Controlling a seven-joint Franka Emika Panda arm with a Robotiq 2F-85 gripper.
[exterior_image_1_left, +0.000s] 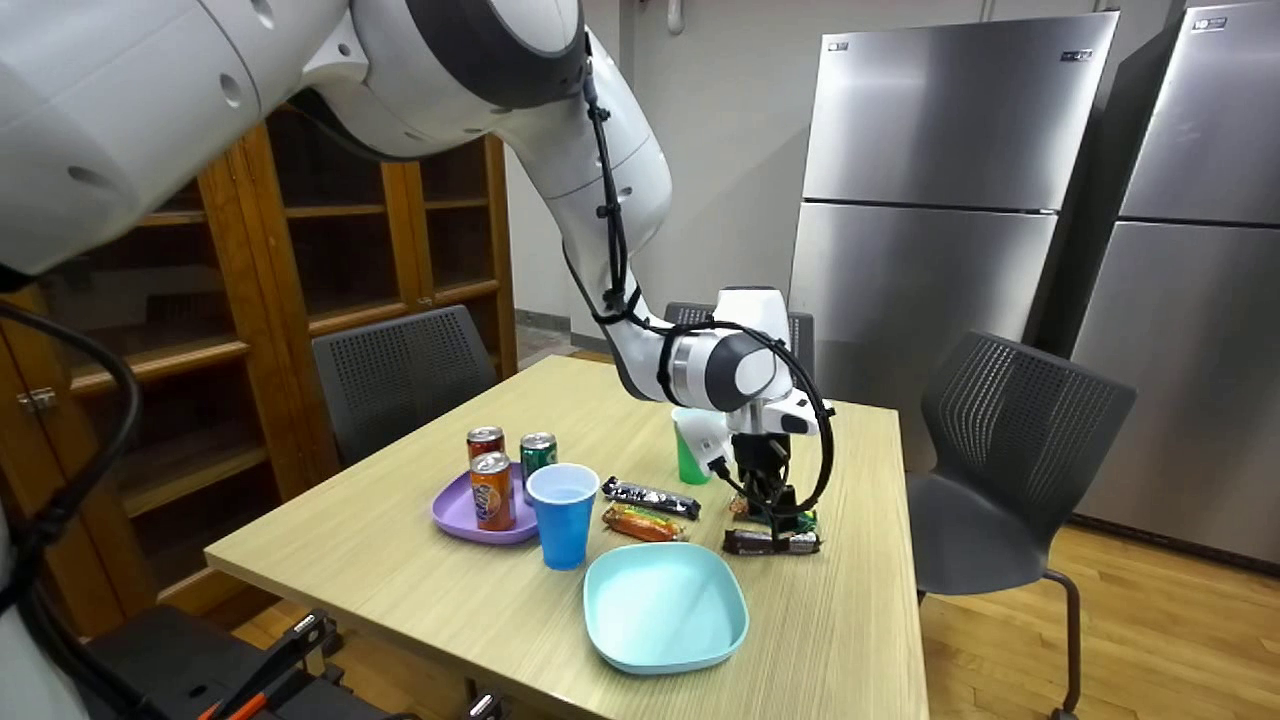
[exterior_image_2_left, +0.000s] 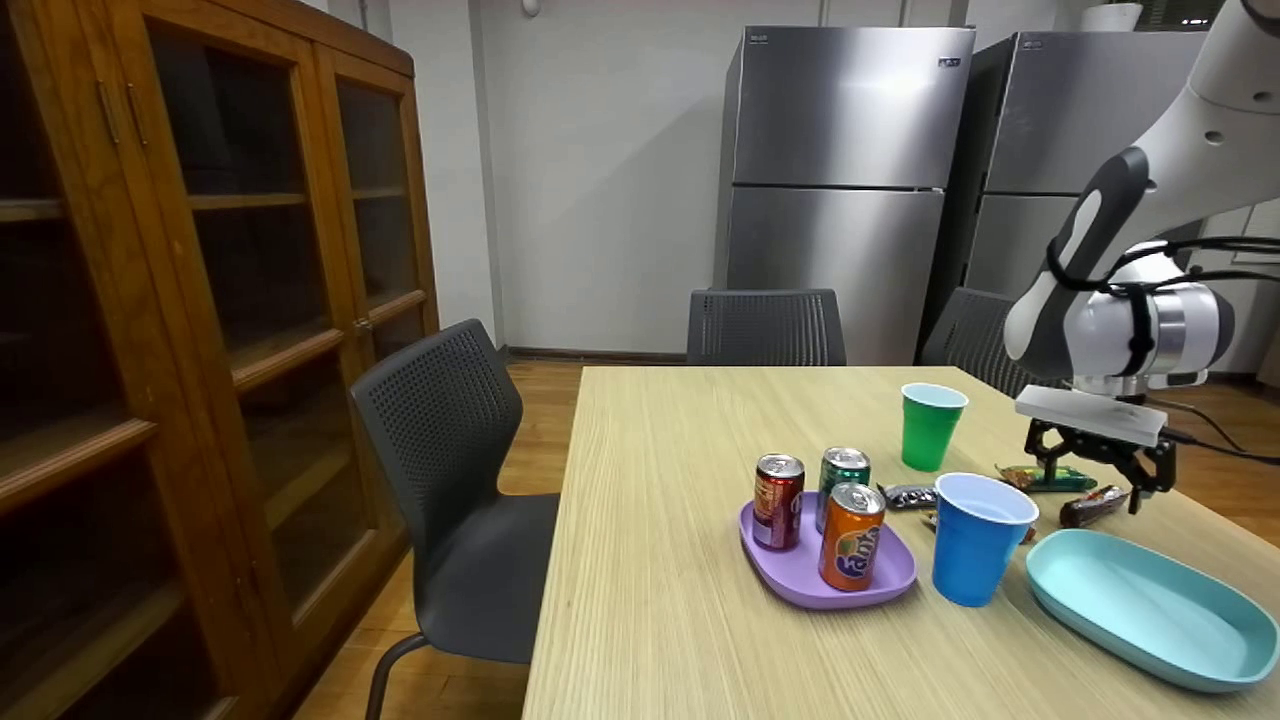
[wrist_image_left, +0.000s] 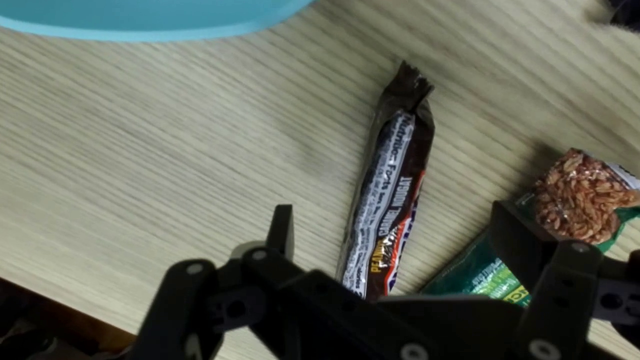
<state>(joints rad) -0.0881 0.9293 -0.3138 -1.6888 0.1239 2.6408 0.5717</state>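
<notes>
The end effector is positioned over the desk with its jaws spread wide. The brown candy bar lies on the desk, in the gap between the fingers as seen in the wrist view, toward the desk edge beside the gray chair. One finger overlaps the green snack packet; contact cannot be determined. The turquoise tray sits near the bar, closer to the desk's front edge in an exterior view. The blue cup stands between tray and purple plate.
</notes>
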